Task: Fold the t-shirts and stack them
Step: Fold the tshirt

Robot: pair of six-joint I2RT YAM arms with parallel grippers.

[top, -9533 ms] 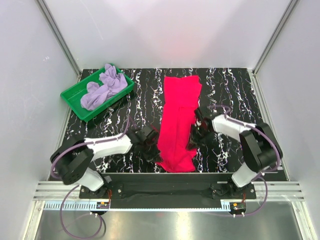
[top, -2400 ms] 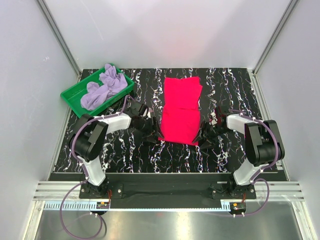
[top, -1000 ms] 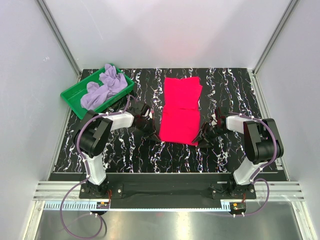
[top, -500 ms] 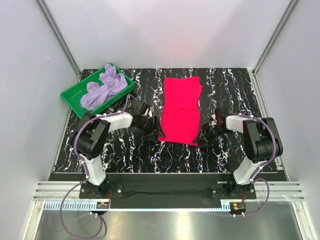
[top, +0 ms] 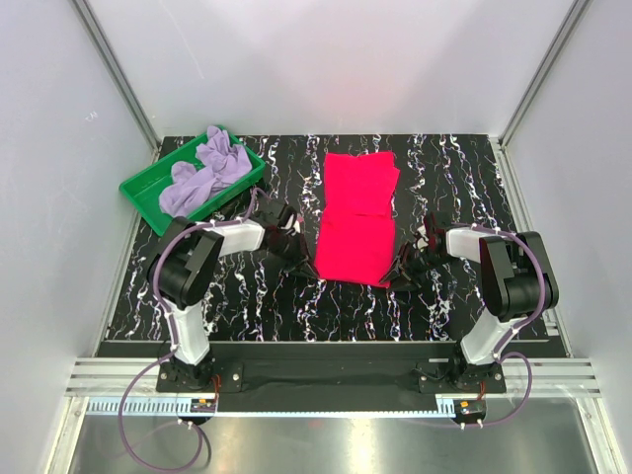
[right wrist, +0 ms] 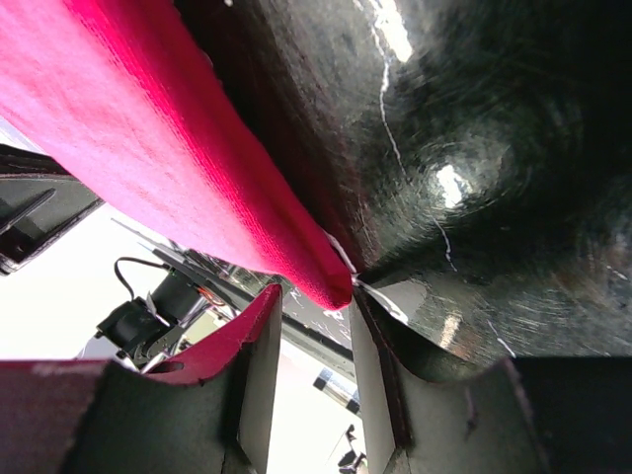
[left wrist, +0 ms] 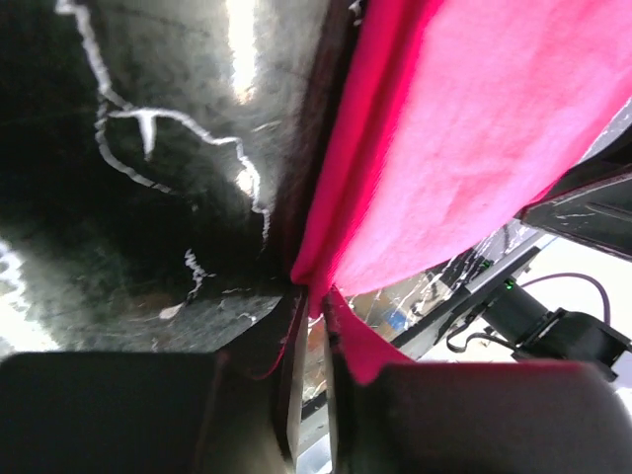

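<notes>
crimson t-shirt (left wrist: 464, 138) cropped at both wrist-view edges, left pincer (left wrist: 313, 306) grip on its corner unclear

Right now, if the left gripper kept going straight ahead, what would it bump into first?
The red shirt. Its folded edge sits right at the tips of the left gripper, so it would probably push into the cloth at once.

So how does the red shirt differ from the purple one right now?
The crimson t-shirt lies folded flat, while the lavender t-shirt is a crumpled heap. The crimson one is on the table between the arms; the lavender one sits in the green tray at the far left. Both are plain soft cloth.
</notes>
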